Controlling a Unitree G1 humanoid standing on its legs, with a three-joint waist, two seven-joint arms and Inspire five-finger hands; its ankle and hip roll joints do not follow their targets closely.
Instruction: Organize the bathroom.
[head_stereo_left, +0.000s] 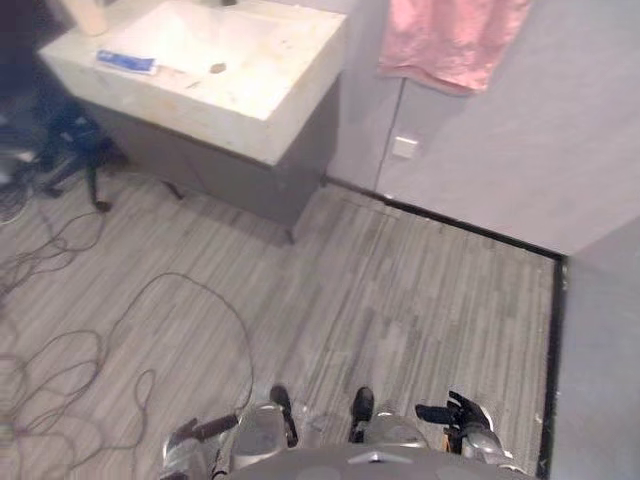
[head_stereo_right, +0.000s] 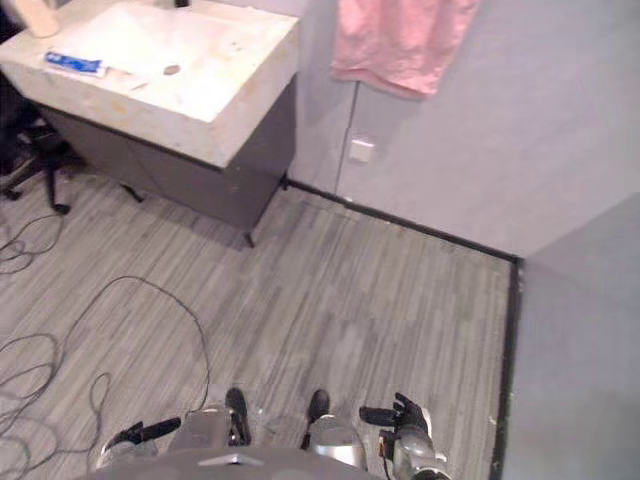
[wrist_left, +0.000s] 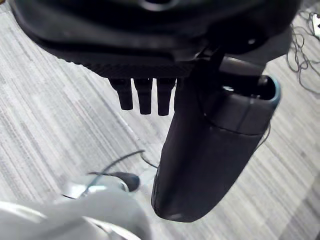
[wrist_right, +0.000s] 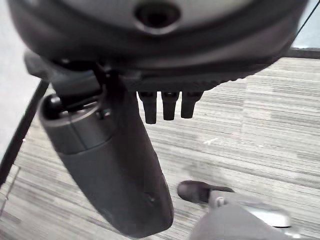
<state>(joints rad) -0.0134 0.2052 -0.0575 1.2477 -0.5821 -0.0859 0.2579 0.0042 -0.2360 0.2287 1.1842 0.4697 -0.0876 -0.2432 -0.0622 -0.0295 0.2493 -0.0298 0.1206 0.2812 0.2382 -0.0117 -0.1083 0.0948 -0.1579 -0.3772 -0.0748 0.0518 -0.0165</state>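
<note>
Progress: I judge nothing is tidied yet; I stand well back from the vanity with both hands empty, so all the sorting is left.
Floor: grey striped planks (head_stereo_left: 400, 290), bare ahead of me, with loose cables near the left side.
Walls: pale grey, meeting in a corner at the far right, a dark skirting along the base, a small white socket (head_stereo_left: 404, 147) low down.
Vanity: dark cabinet (head_stereo_left: 250, 165) under a pale stone sink (head_stereo_left: 290, 75), far left.
Towel: pink (head_stereo_left: 450, 40), hanging on the wall just right of the sink.
Tube: blue (head_stereo_left: 127, 62), lying on the sink's left rim; a small dark bit sits in the basin.
Left hand: (wrist_left: 145, 95) fingers straight and relaxed, holding nothing, low over the floor.
Right hand: (wrist_right: 167, 105) likewise slack and empty.
</note>
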